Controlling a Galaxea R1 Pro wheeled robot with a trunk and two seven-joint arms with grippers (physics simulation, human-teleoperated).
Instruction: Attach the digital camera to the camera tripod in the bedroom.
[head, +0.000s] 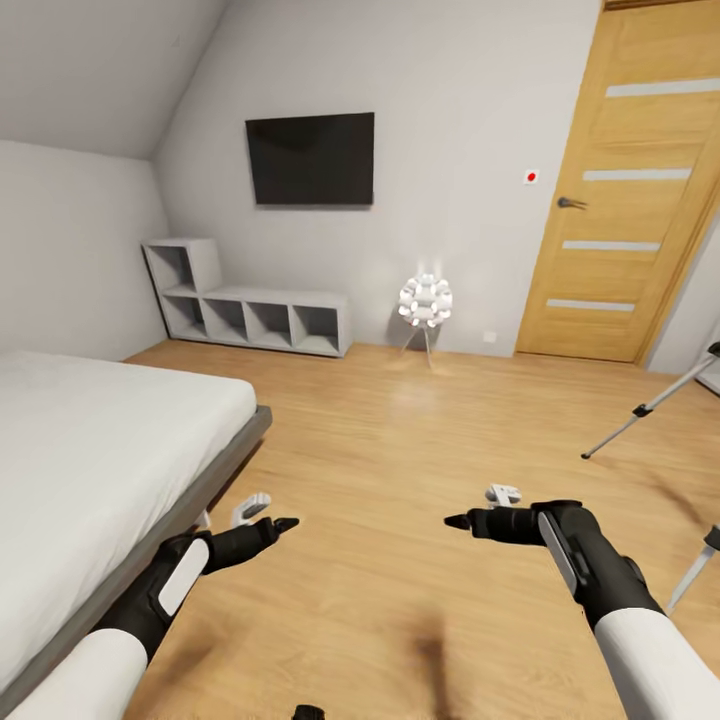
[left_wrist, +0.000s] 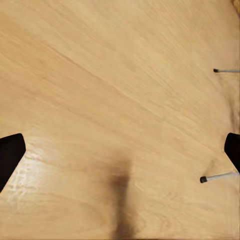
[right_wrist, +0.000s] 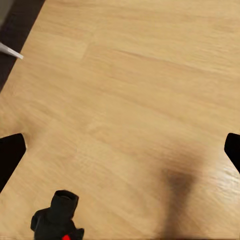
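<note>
Inspector A: Report the arm poses.

Inspector B: In the head view both arms reach forward and low over the wood floor (head: 400, 420), forearms angled inward. The left end effector (head: 262, 520) sits beside the bed (head: 100, 430); the right end effector (head: 478, 512) is well apart from it, toward the room's middle.

Inspector A: End effector states?

Inspector B: Both released. Each wrist view shows dark fingertips (left_wrist: 10, 155) far apart at opposite frame edges, nothing gripped between them. The right gripper is empty too (right_wrist: 11, 152).

Inspector A: Location of the task items?

Inspector B: The camera tripod (head: 650, 405) stands at the head view's right edge; two silver legs with black feet show, the head cut off. The left wrist view catches two leg tips (left_wrist: 217, 177). The digital camera (right_wrist: 56, 220), black with a red spot, lies on the floor below the right wrist.

Inspector A: Surroundings?

Inspector B: Grey cube shelves (head: 250, 315), a wall screen (head: 310, 158), a white-ball lamp (head: 425, 300), an oak door (head: 630, 190).
</note>
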